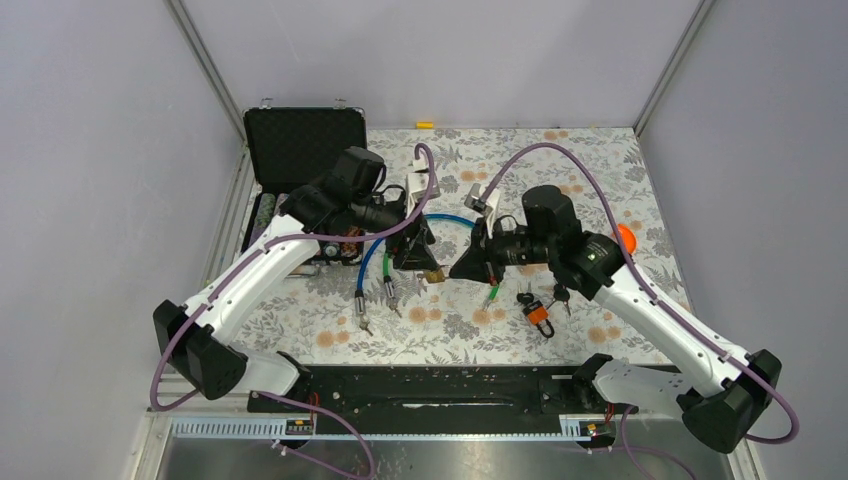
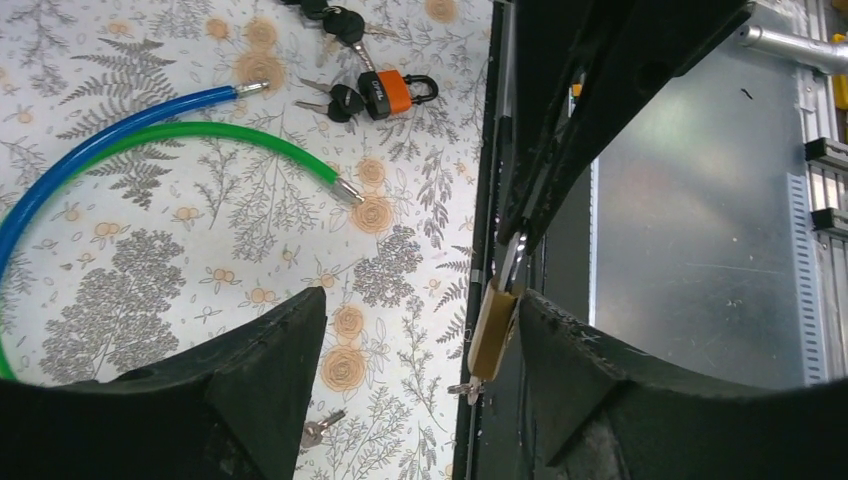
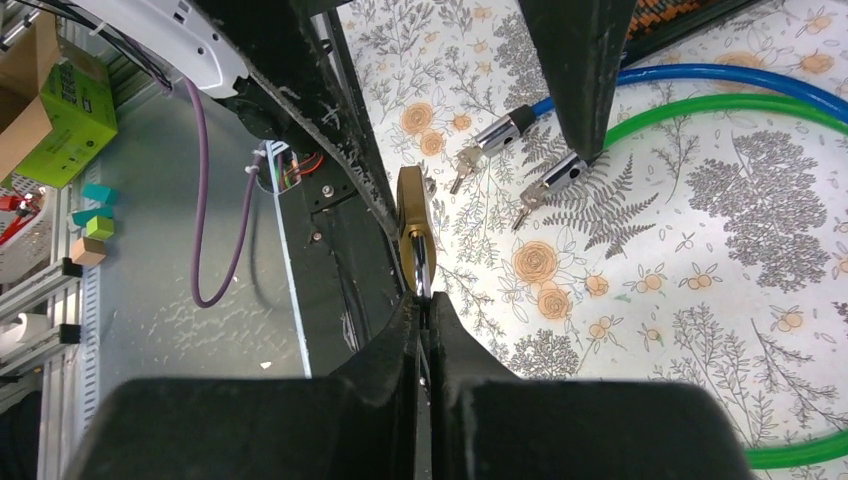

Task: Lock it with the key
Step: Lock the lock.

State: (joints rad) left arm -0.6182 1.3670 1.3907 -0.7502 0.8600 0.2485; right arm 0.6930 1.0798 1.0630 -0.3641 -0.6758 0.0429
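A brass padlock (image 3: pixel 412 215) hangs above the mat from my right gripper (image 3: pixel 427 300), which is shut on its steel shackle. In the left wrist view the padlock (image 2: pixel 493 330) hangs edge-on with a small key (image 2: pixel 468 388) at its lower end. My left gripper (image 2: pixel 420 300) is wide open around it, and the padlock lies close against the right finger (image 2: pixel 600 370). In the top view the padlock (image 1: pixel 435 274) sits between my left gripper (image 1: pixel 415 250) and my right gripper (image 1: pixel 462 268) at mid-table.
An orange padlock (image 2: pixel 385 92) with black-headed keys lies on the floral mat, also in the top view (image 1: pixel 539 314). A blue cable (image 2: pixel 100 140) and a green cable (image 2: pixel 230 135) curve across the mat. A key in the green cable's lock lies below. An open black case (image 1: pixel 303 145) stands back left.
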